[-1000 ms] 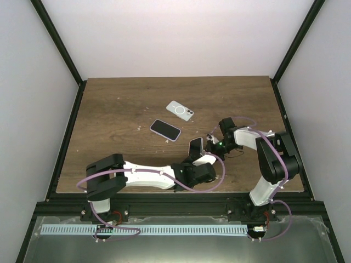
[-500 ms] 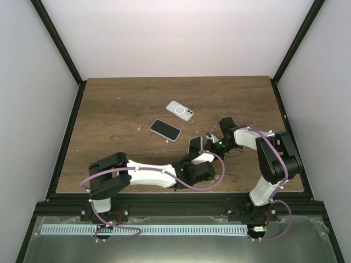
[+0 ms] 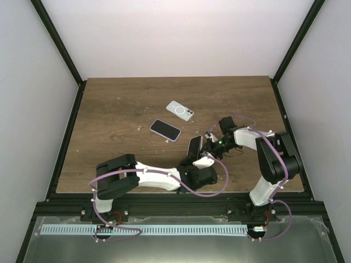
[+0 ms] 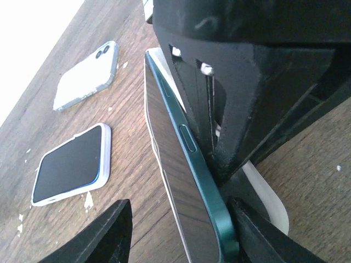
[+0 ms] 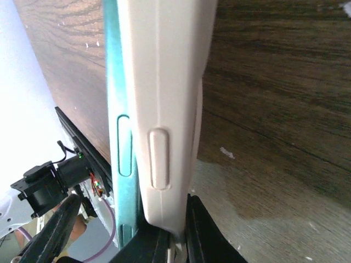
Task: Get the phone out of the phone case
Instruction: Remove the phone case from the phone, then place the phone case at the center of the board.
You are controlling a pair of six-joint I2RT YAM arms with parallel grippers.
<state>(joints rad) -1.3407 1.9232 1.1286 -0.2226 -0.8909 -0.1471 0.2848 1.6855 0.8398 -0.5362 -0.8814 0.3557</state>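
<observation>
Phone is held on edge over the counter, centre-right, between both arms.

Right gripper: jaws pinched tight on the rim of the white case, likely anchoring it so the phone can be drawn off.

Left gripper: jaws part-wide, straddling the phone. One finger is clear of the glass, the other seemingly touching.

Right wrist view shows the teal phone edge beside the case wall. Left wrist view shows the dark screen, plus a cased handset lying flat beyond.
</observation>
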